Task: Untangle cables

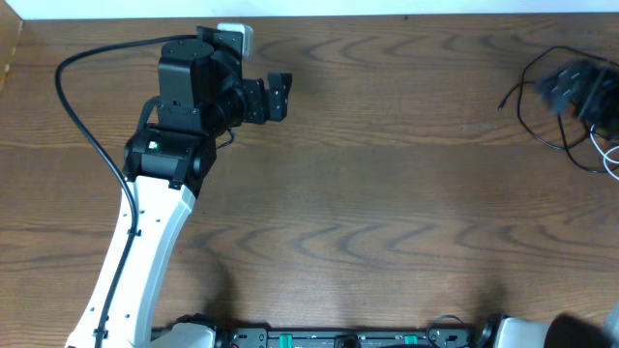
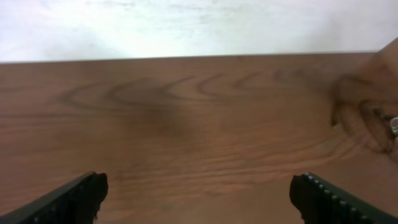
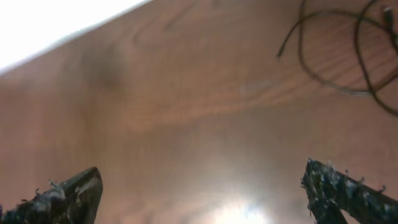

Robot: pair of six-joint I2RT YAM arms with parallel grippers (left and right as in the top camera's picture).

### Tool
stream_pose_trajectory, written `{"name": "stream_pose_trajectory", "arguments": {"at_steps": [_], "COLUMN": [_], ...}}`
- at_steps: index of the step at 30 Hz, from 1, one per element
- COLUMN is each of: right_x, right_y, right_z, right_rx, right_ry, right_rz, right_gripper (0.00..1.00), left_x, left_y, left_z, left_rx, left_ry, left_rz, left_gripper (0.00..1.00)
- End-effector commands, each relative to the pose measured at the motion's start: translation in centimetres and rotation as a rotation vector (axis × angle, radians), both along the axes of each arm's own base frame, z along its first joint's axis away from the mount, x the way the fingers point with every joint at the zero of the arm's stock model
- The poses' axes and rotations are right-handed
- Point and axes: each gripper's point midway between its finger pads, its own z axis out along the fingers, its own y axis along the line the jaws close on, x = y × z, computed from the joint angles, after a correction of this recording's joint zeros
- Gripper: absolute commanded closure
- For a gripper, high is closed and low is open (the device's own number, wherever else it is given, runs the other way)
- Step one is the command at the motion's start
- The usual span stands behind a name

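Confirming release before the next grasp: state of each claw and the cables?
left claw: open, empty, over bare table
right claw: open, empty, black cable ahead of it
black cable: loose loops on the table at far right, not held
white cable: at right edge, mostly out of frame; can't tell whether tangled

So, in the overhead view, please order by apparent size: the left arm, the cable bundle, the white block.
1. left arm
2. cable bundle
3. white block, partly hidden behind the arm
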Motion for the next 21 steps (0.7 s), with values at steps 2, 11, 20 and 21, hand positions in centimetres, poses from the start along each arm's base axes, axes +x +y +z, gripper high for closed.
{"name": "stream_pose_trajectory", "arguments": {"at_steps": [2, 11, 20, 21], "right_x": [-4.6, -11.0, -14.2, -14.4], "right_y": [1.7, 3.6, 4.3, 4.4], "right_z": [2.2, 4.6, 5.6, 5.6], "right_rx": [-0.185, -0.190, -0.202, -0.204], "right_ry": [-0.024, -0.077, -0.121, -0.123], "right_rz": [0.059, 0.049, 0.045, 0.045], "right_gripper": [0.01, 0.01, 0.01, 0.01], "left_x": [-0.3, -1.8, -2.6, -2.6], "left_y": [1.6, 1.9, 2.0, 2.0], "left_z": [-0.6, -2.6, -3.5, -3.5], "left_rx": [0.135, 0.155, 0.163, 0.163], "left_ry": [-0.008, 0.097, 0.141, 0.141], "left_rz": [0.006, -0.001, -0.004, -0.004], "left_gripper": [0.00, 0.00, 0.00, 0.00]}}
